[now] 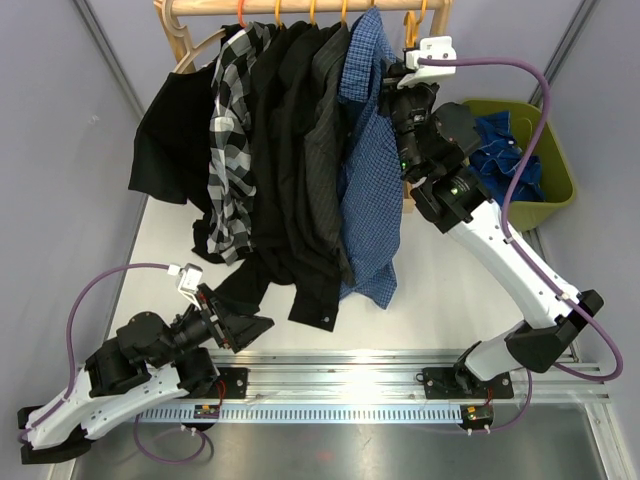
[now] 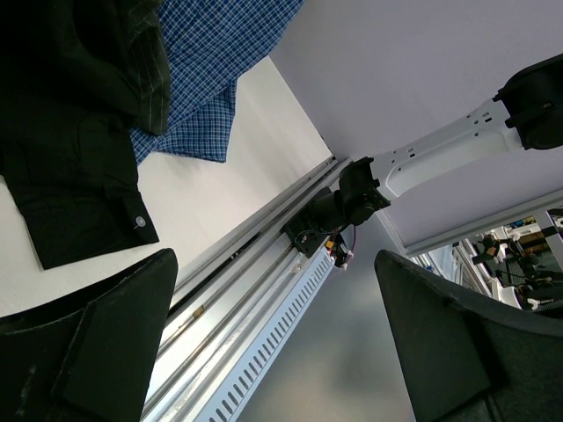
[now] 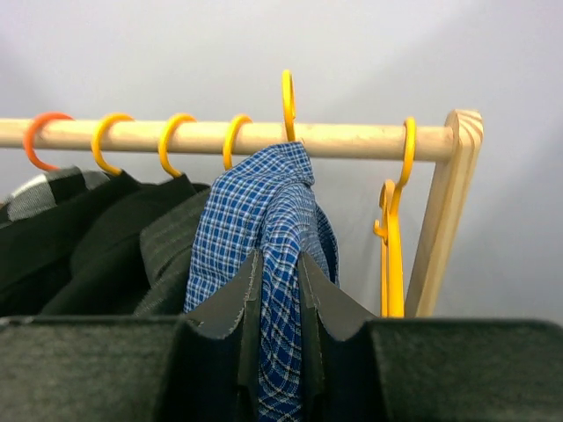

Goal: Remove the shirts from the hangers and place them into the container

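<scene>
Several shirts hang from orange-yellow hangers [image 3: 233,139] on a wooden rod: a black-and-white plaid one [image 1: 230,130], black ones [image 1: 285,150], a charcoal pinstripe one [image 1: 325,150] and a blue checked shirt [image 1: 370,180] at the right end. My right gripper [image 3: 279,277] is shut on a fold of the blue checked shirt [image 3: 264,211] just below its collar, near the rod. One bare hanger [image 3: 391,246] hangs to its right. The olive-green container [image 1: 560,170] stands at the right with a dark blue shirt [image 1: 505,150] in it. Low at the near left, my left gripper [image 2: 281,352] is open and holds nothing.
The pale wooden rack [image 3: 352,141] ends in an upright post [image 3: 444,220] just right of the bare hanger. Shirt tails and a black cuff [image 2: 79,193] trail on the white table. An aluminium rail [image 1: 400,370] with the arm bases runs along the near edge.
</scene>
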